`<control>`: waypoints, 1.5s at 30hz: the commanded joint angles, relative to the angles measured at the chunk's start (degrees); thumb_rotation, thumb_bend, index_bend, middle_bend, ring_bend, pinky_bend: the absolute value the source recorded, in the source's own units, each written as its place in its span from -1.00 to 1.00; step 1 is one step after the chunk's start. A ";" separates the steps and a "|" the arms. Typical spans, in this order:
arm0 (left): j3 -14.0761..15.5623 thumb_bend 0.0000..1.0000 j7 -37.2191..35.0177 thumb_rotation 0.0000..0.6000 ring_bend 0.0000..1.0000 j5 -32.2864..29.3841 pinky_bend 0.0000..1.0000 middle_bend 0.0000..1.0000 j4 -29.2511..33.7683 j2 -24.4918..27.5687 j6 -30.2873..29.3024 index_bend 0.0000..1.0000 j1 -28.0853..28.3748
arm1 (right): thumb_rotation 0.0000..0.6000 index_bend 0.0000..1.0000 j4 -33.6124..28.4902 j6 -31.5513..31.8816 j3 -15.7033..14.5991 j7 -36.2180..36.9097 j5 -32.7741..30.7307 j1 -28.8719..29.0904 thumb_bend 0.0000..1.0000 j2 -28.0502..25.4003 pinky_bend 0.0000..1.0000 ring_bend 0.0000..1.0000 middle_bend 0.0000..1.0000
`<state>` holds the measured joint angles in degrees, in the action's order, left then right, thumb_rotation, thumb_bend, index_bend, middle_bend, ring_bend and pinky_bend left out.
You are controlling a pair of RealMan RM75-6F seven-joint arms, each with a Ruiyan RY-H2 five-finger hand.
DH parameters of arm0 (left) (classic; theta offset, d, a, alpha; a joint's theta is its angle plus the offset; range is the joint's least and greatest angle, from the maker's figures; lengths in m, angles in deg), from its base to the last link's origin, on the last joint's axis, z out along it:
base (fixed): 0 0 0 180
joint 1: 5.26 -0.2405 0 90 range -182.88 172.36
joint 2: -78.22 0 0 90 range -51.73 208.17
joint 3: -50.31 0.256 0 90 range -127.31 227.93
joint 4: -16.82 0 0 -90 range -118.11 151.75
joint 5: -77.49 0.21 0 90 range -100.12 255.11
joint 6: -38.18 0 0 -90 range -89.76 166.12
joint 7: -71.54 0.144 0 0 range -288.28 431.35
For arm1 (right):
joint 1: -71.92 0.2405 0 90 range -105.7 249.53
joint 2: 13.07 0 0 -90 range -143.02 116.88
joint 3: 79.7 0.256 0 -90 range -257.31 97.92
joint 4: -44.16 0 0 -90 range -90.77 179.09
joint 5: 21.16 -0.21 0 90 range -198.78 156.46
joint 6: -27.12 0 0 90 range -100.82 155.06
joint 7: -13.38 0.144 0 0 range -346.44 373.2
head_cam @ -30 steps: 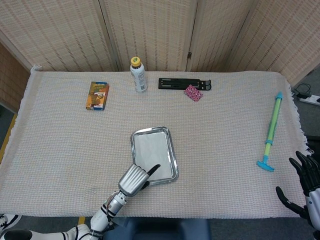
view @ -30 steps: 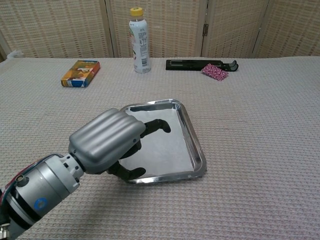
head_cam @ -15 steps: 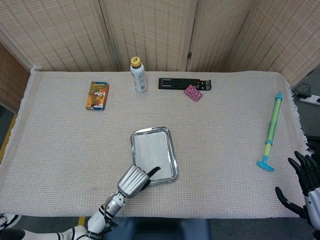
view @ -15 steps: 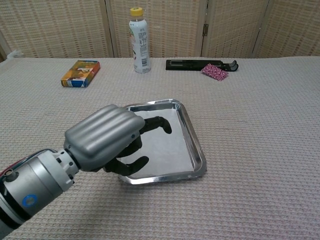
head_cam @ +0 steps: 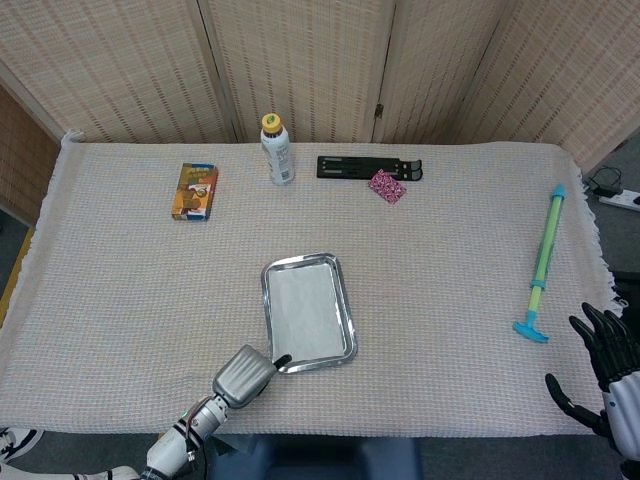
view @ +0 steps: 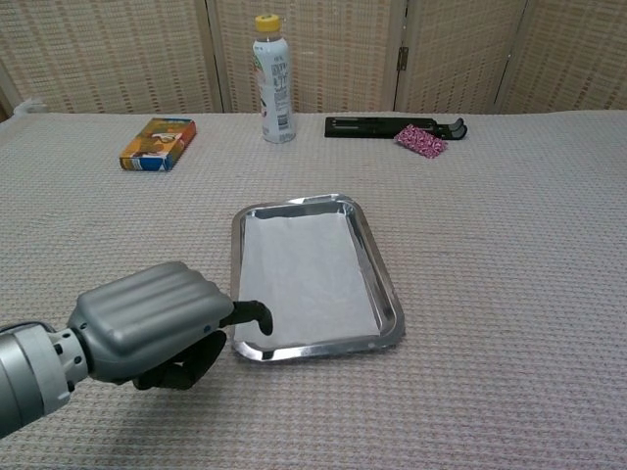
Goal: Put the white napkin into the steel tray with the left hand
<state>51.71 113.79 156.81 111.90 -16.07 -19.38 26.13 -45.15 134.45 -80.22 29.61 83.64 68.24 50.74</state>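
Note:
The white napkin [head_cam: 304, 311] [view: 302, 275] lies flat inside the steel tray [head_cam: 349, 318] [view: 387, 292] at the middle of the table. My left hand [head_cam: 243, 373] [view: 155, 324] is at the tray's near left corner, holding nothing, most fingers curled under, with one dark fingertip [view: 257, 311] reaching over the tray's rim. My right hand [head_cam: 603, 368] hangs off the table's near right corner with its fingers spread and nothing in it.
At the back stand a white bottle with a yellow cap [head_cam: 277, 150] [view: 273, 80], an orange box [head_cam: 195, 191] [view: 158, 143], a black bar [head_cam: 365, 168] [view: 387, 125] and a pink patterned packet [head_cam: 386, 186] [view: 419, 141]. A green and blue stick [head_cam: 541, 263] lies at the right edge.
My left hand has drawn back toward the near edge and to the left, off the tray. The napkin now shows fully, lying in the tray. The right hand has barely moved.

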 commanded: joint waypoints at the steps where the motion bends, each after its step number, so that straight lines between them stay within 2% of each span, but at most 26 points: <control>1: 0.00 0.81 -0.12 1.00 1.00 -0.13 1.00 1.00 -0.12 -0.02 -0.13 -0.44 0.10 | 1.00 -1.00 -0.01 0.00 0.04 0.05 -0.07 0.02 -0.18 0.01 -1.00 -1.00 -1.00; 22: 0.10 0.81 -3.51 1.00 1.00 0.81 1.00 1.00 -5.11 -1.54 -1.02 -0.43 0.77 | 1.00 -1.00 -0.21 -1.02 0.41 -0.91 -0.76 0.48 -0.18 0.46 -1.00 -1.00 -1.00; 45: 1.07 0.81 -3.01 1.00 1.00 -0.26 1.00 1.00 -7.61 -4.36 0.33 -0.40 1.34 | 1.00 -1.00 -0.40 -0.32 0.50 -0.01 -0.65 0.34 -0.18 -0.02 -1.00 -1.00 -1.00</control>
<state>52.80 110.83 156.51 104.34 -20.36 -19.08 27.42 -45.56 134.10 -79.74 29.57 83.01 68.59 50.75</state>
